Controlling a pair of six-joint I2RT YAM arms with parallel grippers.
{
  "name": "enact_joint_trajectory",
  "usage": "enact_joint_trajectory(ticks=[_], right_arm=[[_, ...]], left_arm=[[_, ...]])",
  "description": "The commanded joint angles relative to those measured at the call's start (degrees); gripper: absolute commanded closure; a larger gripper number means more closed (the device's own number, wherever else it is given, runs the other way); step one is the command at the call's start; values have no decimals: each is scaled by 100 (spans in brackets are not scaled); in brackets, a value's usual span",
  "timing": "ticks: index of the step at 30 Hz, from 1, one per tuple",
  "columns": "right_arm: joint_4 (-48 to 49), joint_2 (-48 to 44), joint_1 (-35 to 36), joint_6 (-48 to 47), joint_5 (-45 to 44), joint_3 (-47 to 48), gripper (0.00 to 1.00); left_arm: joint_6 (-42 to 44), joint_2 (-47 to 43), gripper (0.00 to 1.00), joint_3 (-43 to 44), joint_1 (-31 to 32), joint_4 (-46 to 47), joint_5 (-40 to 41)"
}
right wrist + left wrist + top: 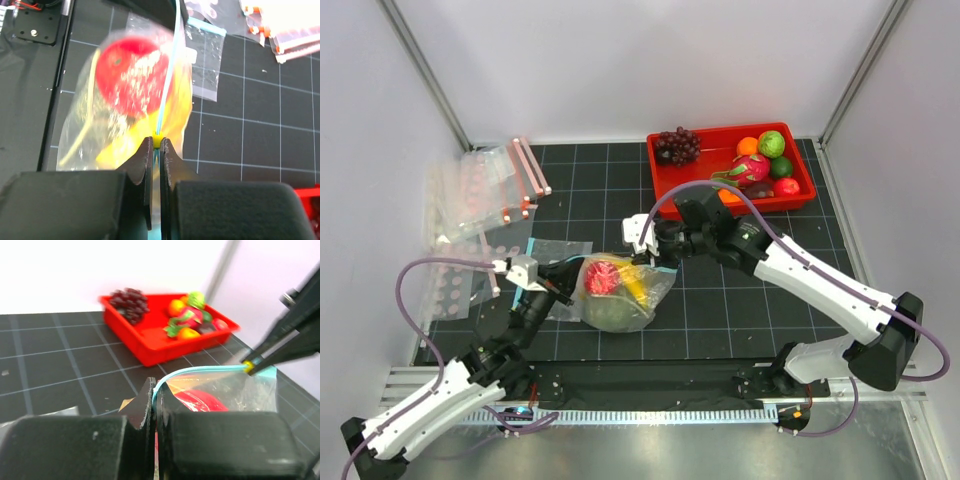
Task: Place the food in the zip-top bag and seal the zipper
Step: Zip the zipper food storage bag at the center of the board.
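Below, blk grid mat [740, 310] under zip-top bag [620, 300]; white walls [640, 60].

Bright, even white light in all 3 views; faint shadows on the dark desk [720, 322]. Overhead view sharp. Close to the lens, the left hand [155, 392] and right hand [156, 145] blur darkly; beyond the right hand, white glare speckles the zip-top bag [115, 95].

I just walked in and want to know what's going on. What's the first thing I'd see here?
Mid-table, the left hand and right hand pinch the teal zipper of a clear zip-top bag holding a red fruit, a banana and a green melon. At the back right sits a bright red tray of more toy fruit.
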State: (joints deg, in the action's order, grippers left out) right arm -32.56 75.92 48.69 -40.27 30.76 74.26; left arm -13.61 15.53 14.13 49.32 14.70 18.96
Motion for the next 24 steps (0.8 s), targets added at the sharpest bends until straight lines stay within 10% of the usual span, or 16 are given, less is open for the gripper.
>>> enact_joint_trajectory(ticks=[1, 24], right_arm=[[-532, -69, -70, 423, -536, 256, 99], [-1130, -358, -96, 1285, -2460, 511, 99]], left_arm=[[51, -523, 99, 46, -124, -124, 1900], [-72, -622, 99, 55, -124, -311, 2745]])
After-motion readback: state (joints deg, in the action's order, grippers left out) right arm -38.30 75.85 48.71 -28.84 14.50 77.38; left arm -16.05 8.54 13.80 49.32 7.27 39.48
